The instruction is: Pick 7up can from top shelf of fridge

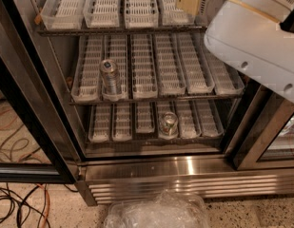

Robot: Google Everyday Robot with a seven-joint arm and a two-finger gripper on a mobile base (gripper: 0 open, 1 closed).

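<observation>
The fridge [184, 172] stands open in front of me with three racks of white slotted trays. The top shelf [108, 11] runs along the upper edge of the view, and the trays I can see on it hold nothing. The 7up can does not show; the right end of the top shelf is hidden behind my white arm [256, 42]. My gripper [190, 3] is at the right part of the top shelf, with a tan piece over a tray. A silver can [110, 77] stands on the middle rack and another can [168, 124] on the bottom rack.
The open black-framed glass door [27, 108] stands at the left and a black door frame [251, 141] at the right. A crumpled clear plastic bag [156, 213] lies on the floor in front of the louvred grille. Cables [18, 203] trail on the floor at lower left.
</observation>
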